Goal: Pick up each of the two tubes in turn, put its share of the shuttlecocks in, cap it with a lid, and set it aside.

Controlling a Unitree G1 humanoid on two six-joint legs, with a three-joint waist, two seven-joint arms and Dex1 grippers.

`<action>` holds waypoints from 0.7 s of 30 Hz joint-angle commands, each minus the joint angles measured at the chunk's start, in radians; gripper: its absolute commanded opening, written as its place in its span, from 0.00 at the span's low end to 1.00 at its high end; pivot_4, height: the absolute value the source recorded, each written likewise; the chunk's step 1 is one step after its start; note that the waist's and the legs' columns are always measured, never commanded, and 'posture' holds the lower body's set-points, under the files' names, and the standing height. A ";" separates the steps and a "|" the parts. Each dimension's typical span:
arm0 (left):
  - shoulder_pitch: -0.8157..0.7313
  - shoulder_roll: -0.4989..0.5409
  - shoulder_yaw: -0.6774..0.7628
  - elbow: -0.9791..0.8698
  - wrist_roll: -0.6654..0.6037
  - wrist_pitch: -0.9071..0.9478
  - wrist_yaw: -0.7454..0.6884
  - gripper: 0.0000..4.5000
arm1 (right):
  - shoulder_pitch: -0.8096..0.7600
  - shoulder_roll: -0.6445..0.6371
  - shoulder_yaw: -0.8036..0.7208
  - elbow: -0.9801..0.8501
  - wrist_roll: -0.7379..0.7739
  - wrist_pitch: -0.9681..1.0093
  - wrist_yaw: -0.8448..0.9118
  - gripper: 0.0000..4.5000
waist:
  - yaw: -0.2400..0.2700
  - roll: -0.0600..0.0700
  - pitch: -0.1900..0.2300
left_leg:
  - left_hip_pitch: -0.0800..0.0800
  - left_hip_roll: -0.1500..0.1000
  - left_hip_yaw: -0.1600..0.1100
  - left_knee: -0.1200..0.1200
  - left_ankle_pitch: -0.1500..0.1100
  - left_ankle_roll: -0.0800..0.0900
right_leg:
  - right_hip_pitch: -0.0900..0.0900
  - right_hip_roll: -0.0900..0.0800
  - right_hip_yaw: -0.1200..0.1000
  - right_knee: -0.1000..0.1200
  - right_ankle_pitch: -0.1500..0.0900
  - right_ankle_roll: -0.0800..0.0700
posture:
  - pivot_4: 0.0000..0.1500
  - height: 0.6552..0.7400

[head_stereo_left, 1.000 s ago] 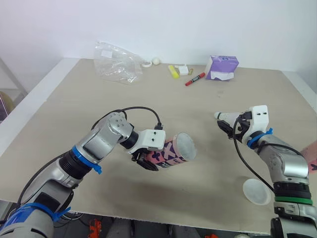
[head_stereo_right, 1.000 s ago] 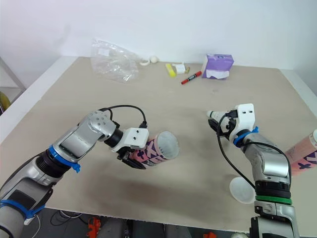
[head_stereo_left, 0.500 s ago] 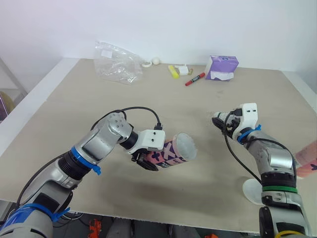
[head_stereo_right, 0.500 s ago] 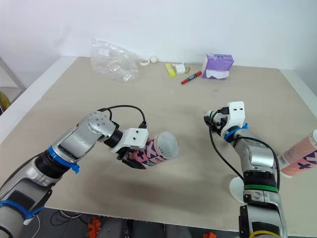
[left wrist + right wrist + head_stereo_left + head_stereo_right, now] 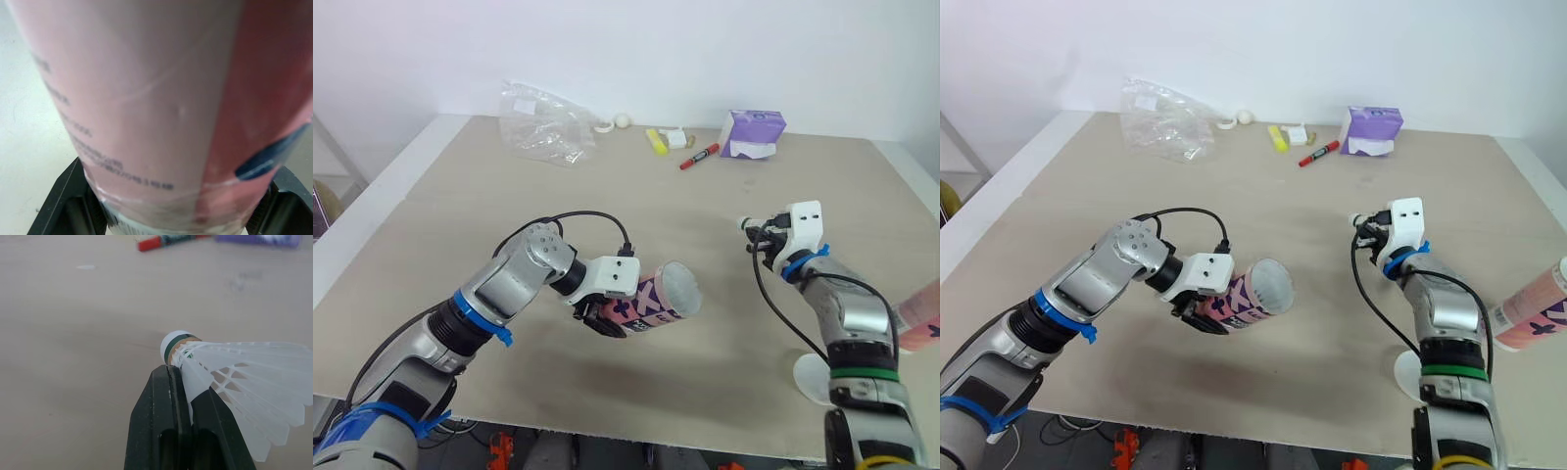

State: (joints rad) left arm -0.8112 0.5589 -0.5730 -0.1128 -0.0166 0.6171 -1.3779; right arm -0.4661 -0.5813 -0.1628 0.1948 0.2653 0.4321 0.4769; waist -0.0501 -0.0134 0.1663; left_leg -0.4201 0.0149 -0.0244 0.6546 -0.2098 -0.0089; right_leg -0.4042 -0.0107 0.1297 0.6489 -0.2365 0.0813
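My left gripper (image 5: 605,317) is shut on a pink tube with purple crosses (image 5: 658,299), holding it tilted above the table with its open mouth facing up and to the right. The tube's pink wall (image 5: 156,98) sits between the black fingers (image 5: 63,198) in the left wrist view. To the right, my right gripper (image 5: 757,236) is shut on a white feathered shuttlecock (image 5: 234,367) just behind its green-banded cork. A second pink tube (image 5: 1533,308) lies at the table's right edge. A round translucent lid (image 5: 818,377) rests near the front edge, under my right forearm.
Along the back of the table (image 5: 636,211) lie a crumpled clear plastic bag (image 5: 543,122), a small white ball (image 5: 622,120), a yellow object (image 5: 656,141), a red marker (image 5: 699,157) and a purple tissue box (image 5: 752,134).
My right gripper has closed from wide open onto the shuttlecock, and its arm has drawn slightly left. The left arm and its tube have not moved.
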 commanded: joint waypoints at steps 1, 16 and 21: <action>0.019 0.012 -0.027 0.026 0.021 0.006 0.014 0.63 | 0.033 -0.137 0.001 -0.262 -0.024 -0.068 0.123 0.02 | 0.000 0.001 0.000 | -0.001 0.000 0.000 0.000 0.000 0.000 | -0.001 0.000 0.000 0.000 0.000 0.000 | 1.00 1.00; -0.020 -0.012 -0.035 0.115 0.031 -0.042 0.006 0.63 | 0.131 -0.604 -0.158 -0.870 0.323 -0.089 0.668 0.02 | 0.005 0.001 0.002 | 0.003 0.001 -0.002 0.001 0.000 0.000 | 0.003 0.000 -0.002 0.000 -0.003 -0.006 | 1.00 1.00; -0.033 -0.023 -0.038 0.140 0.035 -0.058 0.003 0.63 | 0.130 -0.561 -0.025 -0.877 0.235 -0.150 0.656 0.02 | 0.005 -0.001 0.001 | 0.003 -0.001 0.002 0.002 0.001 0.000 | 0.003 -0.005 -0.002 0.000 -0.002 -0.005 | 1.00 1.00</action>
State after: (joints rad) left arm -0.8450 0.5306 -0.5822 -0.0090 -0.0208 0.5598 -1.3966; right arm -0.3281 -1.1500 -0.2152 -0.6742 0.5408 0.3194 1.1359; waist -0.0452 -0.0141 0.1672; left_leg -0.4168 0.0131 -0.0214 0.6562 -0.2085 -0.0085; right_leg -0.4017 -0.0171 0.1279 0.6489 -0.2387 0.0763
